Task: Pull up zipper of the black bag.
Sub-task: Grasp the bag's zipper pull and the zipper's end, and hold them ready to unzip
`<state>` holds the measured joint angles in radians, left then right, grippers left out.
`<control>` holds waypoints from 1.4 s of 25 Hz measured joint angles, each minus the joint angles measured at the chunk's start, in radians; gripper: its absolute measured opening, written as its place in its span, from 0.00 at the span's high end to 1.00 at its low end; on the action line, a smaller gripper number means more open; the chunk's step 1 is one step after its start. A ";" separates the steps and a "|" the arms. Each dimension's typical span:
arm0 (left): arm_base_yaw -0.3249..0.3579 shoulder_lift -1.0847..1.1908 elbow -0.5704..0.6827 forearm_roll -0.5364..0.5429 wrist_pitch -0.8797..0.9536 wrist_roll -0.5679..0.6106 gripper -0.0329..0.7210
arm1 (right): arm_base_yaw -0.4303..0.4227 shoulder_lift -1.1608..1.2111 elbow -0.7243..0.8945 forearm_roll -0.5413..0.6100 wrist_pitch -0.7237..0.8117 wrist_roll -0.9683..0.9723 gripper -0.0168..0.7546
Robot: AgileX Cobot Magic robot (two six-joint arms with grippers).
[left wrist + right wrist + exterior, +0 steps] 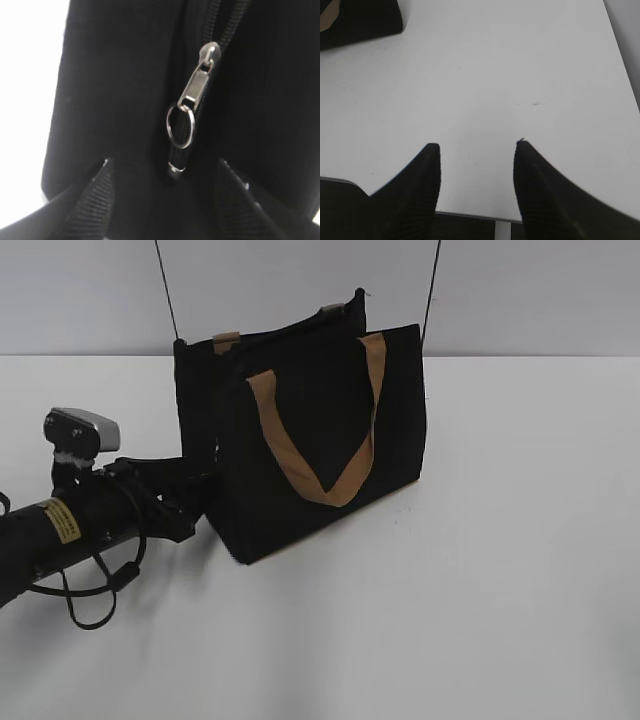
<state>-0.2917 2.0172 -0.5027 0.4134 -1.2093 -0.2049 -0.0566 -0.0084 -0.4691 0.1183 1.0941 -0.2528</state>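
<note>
One left gripper (162, 167) sits at the 9 o'clock side of the one black bag (310, 440), its jaws apart, the end panel's silver pull tab (192, 92) and ring hanging just beyond. The bag stands upright on the white tabletop (480, 590); two tan strap handles (320, 430) are counted, and one zipper (220, 30) runs toward 12 o'clock. One right gripper (477, 150) hovers over bare tabletop, jaws apart and empty, the bag's corner at 10 o'clock.

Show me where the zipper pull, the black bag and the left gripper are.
zipper pull (196, 86): left wrist view, silver tab body.
black bag (300, 400): exterior view, front panel.
left gripper (165, 167): left wrist view, midway between fingertips.
</note>
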 joint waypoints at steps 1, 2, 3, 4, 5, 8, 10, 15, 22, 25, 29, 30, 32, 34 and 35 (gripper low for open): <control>0.000 0.005 -0.005 0.007 0.000 -0.006 0.32 | 0.000 0.000 0.000 0.000 0.000 0.000 0.50; 0.000 0.010 -0.009 0.012 0.000 -0.010 0.32 | 0.000 0.000 0.000 0.000 0.000 0.000 0.50; 0.000 0.015 -0.014 0.017 0.000 -0.013 0.32 | 0.000 0.000 0.000 0.000 0.000 0.000 0.50; 0.000 0.021 -0.017 0.018 0.000 -0.014 0.32 | 0.000 0.000 0.000 0.000 0.000 0.000 0.50; 0.000 0.027 -0.021 0.019 -0.001 -0.017 0.32 | 0.000 0.000 0.000 0.000 0.000 0.000 0.50; 0.000 0.038 -0.038 0.021 0.000 -0.017 0.34 | 0.000 0.000 0.000 0.000 0.000 0.000 0.50; 0.000 0.044 -0.056 0.022 -0.001 -0.017 0.35 | 0.000 0.000 0.000 0.000 0.000 0.000 0.50; 0.000 0.063 -0.100 0.036 -0.001 -0.023 0.37 | 0.000 0.000 0.000 0.000 0.000 0.000 0.50; 0.000 0.089 -0.113 0.063 0.005 -0.032 0.41 | 0.000 0.000 0.000 0.000 0.000 0.000 0.50; 0.000 0.107 -0.119 0.063 0.005 -0.032 0.47 | 0.000 0.000 0.000 0.000 0.000 0.000 0.50; 0.000 0.117 -0.120 0.063 0.004 -0.034 0.53 | 0.000 0.000 0.000 0.000 0.000 0.000 0.50; 0.000 0.117 -0.120 0.063 0.003 -0.035 0.53 | 0.000 0.000 0.000 0.000 0.000 0.000 0.50; 0.000 0.117 -0.120 0.064 0.003 -0.035 0.54 | 0.000 0.000 0.000 0.000 0.000 0.000 0.50; 0.000 0.117 -0.120 0.065 0.003 -0.036 0.54 | 0.000 0.000 0.000 0.000 0.000 0.000 0.50; 0.000 0.117 -0.120 0.065 0.003 -0.036 0.55 | 0.000 0.000 0.000 0.000 0.000 0.000 0.50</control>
<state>-0.2917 2.1338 -0.6230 0.4779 -1.2067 -0.2405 -0.0566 -0.0084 -0.4691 0.1183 1.0941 -0.2528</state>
